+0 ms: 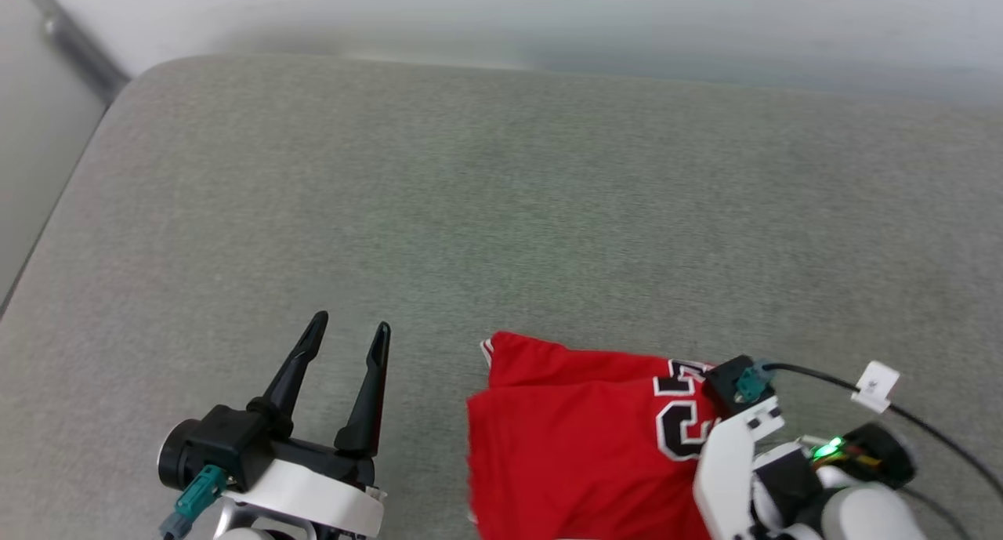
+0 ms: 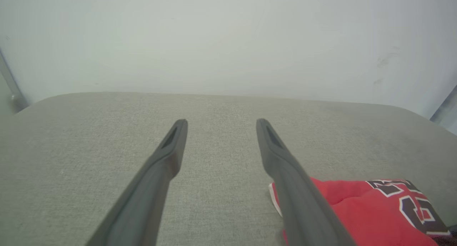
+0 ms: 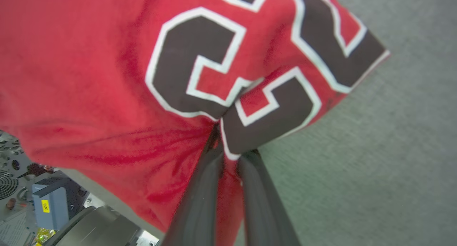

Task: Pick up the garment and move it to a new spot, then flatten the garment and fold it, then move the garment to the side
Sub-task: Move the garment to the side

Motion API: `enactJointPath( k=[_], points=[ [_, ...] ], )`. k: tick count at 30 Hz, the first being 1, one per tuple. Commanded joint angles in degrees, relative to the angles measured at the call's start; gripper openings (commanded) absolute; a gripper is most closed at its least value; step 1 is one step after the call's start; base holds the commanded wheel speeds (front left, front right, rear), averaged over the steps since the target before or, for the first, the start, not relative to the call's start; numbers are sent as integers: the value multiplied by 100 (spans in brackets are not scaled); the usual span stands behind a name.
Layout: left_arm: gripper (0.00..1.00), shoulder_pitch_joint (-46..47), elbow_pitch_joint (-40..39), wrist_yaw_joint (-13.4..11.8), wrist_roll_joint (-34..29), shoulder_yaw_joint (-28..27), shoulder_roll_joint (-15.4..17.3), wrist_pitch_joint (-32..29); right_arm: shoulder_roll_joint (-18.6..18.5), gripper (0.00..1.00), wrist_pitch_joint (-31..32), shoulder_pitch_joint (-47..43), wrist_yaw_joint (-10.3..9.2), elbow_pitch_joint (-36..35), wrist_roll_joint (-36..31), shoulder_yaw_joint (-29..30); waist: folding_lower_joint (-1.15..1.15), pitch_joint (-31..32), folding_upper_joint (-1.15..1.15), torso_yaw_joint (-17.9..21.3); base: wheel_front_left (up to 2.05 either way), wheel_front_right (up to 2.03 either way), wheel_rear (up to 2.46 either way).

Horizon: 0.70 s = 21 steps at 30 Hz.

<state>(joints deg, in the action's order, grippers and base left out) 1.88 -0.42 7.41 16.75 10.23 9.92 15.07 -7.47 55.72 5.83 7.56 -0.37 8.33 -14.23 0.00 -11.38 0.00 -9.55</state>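
Note:
The garment, a folded red shirt with black white-outlined numbers, lies at the near edge of the grey table. In the right wrist view my right gripper is shut on a pinch of the garment beside the numbers, and the cloth puckers around the fingertips. In the head view that arm's wrist sits over the shirt's right part and hides its fingers. My left gripper stands open to the left of the shirt, touching nothing. The left wrist view shows the left gripper above bare table, with the garment at its lower right.
A pale wall runs behind the table's far edge. A black cable with a white tag trails from the right wrist. Below the table's near edge the right wrist view shows equipment on the floor.

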Motion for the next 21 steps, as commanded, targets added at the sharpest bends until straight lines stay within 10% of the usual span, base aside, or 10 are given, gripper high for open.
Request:
enactJointPath(
  k=[1, 11, 21],
  points=[
    [100, -2, -26, 7, -9, 21, -21, 12, -434, 0, 21, 132, -14, -72, -104, -68, 0, 33, 0, 206, 0, 0, 0],
    [100, 146, -222, 7, -99, 137, 17, 12, -2385, 0, 251, 982, -10, -798, -63, -785, 0, -262, 0, 1275, 0, 0, 0],
    [100, 870, -551, 7, -248, 598, 261, 12, -3367, 0, -527, 1925, -12, -243, -280, -135, 0, -1213, 0, 2247, 0, 0, 0]
  ],
)
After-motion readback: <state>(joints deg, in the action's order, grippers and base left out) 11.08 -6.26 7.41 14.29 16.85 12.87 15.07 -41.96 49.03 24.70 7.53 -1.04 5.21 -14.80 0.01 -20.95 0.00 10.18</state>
